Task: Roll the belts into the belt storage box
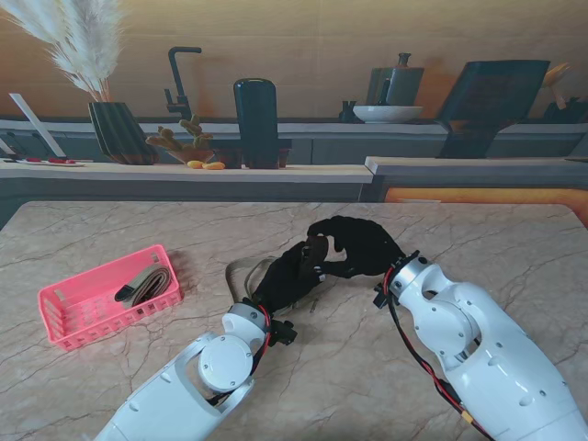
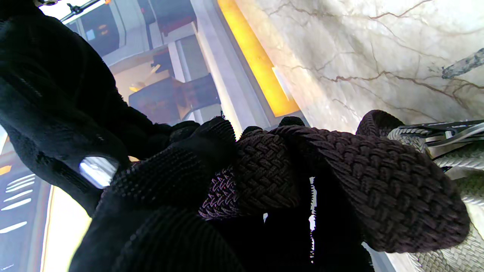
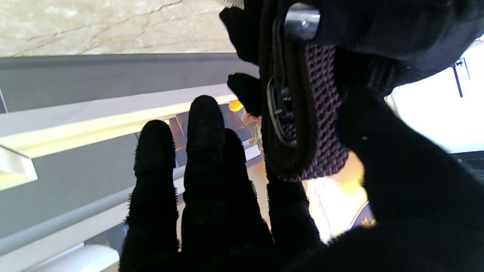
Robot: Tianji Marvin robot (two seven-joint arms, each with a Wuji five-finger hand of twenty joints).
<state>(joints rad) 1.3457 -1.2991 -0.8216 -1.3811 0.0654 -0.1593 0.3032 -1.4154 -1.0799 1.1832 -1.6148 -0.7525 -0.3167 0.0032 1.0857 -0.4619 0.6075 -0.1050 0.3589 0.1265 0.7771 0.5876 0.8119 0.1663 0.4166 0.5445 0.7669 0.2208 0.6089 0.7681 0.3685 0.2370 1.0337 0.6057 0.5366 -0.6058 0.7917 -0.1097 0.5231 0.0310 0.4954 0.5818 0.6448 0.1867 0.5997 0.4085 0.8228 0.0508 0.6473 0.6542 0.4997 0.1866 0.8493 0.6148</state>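
A dark braided belt (image 2: 264, 177) is held between both black-gloved hands above the middle of the table. My left hand (image 1: 289, 276) is shut on it, its fingers wrapped round the coil. My right hand (image 1: 354, 246) meets it from the right and pinches the belt's looped end (image 3: 302, 113) with thumb and forefinger near the metal buckle (image 3: 301, 17); its other fingers (image 3: 204, 151) are stretched out. A beige braided belt (image 1: 241, 271) lies on the table beside the left hand. The pink storage box (image 1: 69, 303) sits at the left with a rolled grey-brown belt (image 1: 152, 285) inside.
The marble table (image 1: 478, 230) ends at a grey counter behind. On that counter stand a dark vase with pampas grass (image 1: 118, 129), a black cylinder (image 1: 254, 119), a small plant (image 1: 184, 142) and a white bowl (image 1: 388, 113).
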